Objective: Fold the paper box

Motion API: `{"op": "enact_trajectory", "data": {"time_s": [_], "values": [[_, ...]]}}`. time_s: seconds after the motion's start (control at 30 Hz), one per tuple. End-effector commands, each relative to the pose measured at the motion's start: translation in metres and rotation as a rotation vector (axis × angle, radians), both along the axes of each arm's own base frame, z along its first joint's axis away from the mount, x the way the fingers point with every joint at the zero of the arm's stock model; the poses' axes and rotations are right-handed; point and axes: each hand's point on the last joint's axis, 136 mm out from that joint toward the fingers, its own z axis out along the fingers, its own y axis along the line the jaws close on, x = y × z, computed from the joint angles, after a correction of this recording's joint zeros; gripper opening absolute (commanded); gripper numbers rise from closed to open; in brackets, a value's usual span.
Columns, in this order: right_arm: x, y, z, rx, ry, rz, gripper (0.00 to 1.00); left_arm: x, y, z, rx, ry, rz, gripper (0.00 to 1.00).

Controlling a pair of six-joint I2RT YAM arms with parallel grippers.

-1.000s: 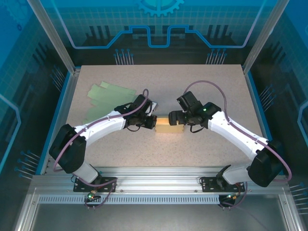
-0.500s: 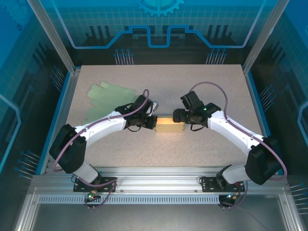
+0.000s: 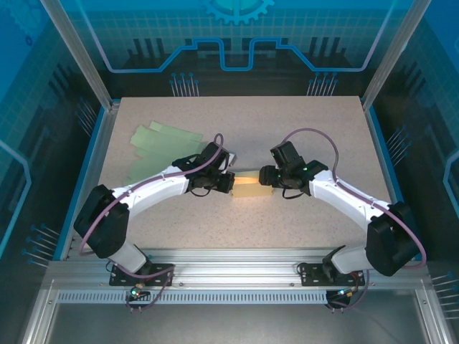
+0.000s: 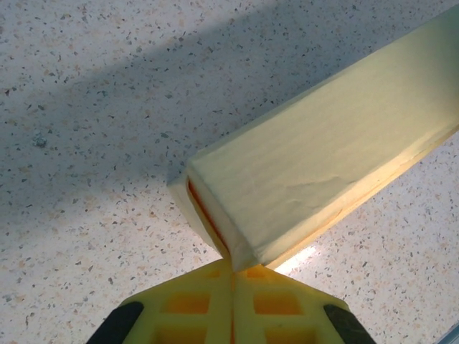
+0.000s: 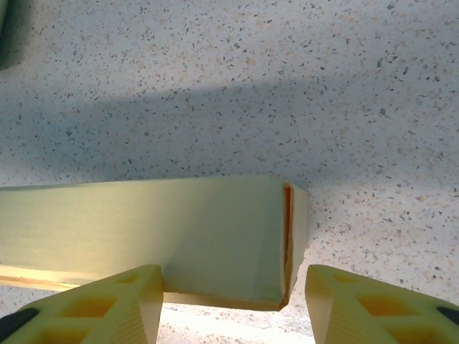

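Paper box [image 4: 315, 165]: was matt, pale paper, faintly creased.
Table [image 5: 215, 50]: was speckled, stone-like, matt.
Right gripper [image 5: 234, 281]: fingers [image 5: 122, 301] were yellow, matt plastic.
Frame rails [image 3: 237, 259]: were brushed metal.

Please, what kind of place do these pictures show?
Probably a robotics lab test cell: two robot arms mounted on an aluminium frame, a speckled table enclosed by blue printed panels, and a paper box as the work piece.
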Motion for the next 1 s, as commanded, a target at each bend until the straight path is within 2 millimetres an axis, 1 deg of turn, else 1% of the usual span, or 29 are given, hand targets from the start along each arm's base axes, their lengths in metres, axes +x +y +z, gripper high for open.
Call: {"op": "enact_trajectory", "data": {"time_s": [0.0, 0.1, 0.2, 0.27, 0.33, 0.37, 0.43, 0.53, 0.6, 0.7, 0.77, 0.83, 0.9, 0.97], "values": [[-0.017, -0.027, -0.032, -0.094, 0.1, -0.042, 0.53, -0.008, 0.009, -0.012, 0.045, 0.032, 0.015, 0.11], [-0.018, -0.027, -0.036, -0.095, 0.108, -0.044, 0.52, -0.01, 0.009, -0.01, 0.042, 0.029, 0.011, 0.17], [-0.018, -0.027, -0.039, -0.096, 0.12, -0.044, 0.51, -0.011, 0.011, -0.009, 0.042, 0.026, 0.005, 0.21], [-0.018, -0.026, -0.04, -0.093, 0.123, -0.042, 0.51, -0.012, 0.011, -0.006, 0.039, 0.023, 0.005, 0.23], [-0.017, -0.025, -0.041, -0.091, 0.125, -0.042, 0.51, -0.013, 0.011, -0.001, 0.026, 0.015, 0.003, 0.27], [-0.017, -0.025, -0.041, -0.089, 0.125, -0.041, 0.51, -0.014, 0.01, 0.003, 0.015, 0.009, 0.003, 0.29], [-0.017, -0.024, -0.039, -0.086, 0.122, -0.04, 0.51, -0.014, 0.008, 0.015, -0.015, -0.009, 0.004, 0.3], [-0.017, -0.025, -0.035, -0.086, 0.115, -0.041, 0.51, -0.01, 0.005, 0.038, -0.069, -0.062, 0.02, 0.36], [-0.018, -0.025, -0.033, -0.084, 0.111, -0.042, 0.51, -0.004, 0.005, 0.054, -0.099, -0.113, 0.043, 0.45], [-0.019, -0.026, -0.032, -0.083, 0.108, -0.043, 0.51, 0.01, 0.002, 0.066, -0.152, -0.169, 0.076, 0.49], [-0.02, -0.026, -0.032, -0.083, 0.109, -0.044, 0.51, 0.02, -0.005, 0.069, -0.192, -0.174, 0.089, 0.49], [-0.02, -0.026, -0.032, -0.085, 0.11, -0.045, 0.51, 0.03, -0.013, 0.065, -0.214, -0.175, 0.093, 0.5], [-0.02, -0.027, -0.032, -0.087, 0.109, -0.046, 0.51, 0.037, -0.018, 0.056, -0.229, -0.171, 0.106, 0.54], [-0.02, -0.027, -0.032, -0.089, 0.11, -0.044, 0.51, 0.041, -0.019, 0.043, -0.229, -0.15, 0.124, 0.54]]}}
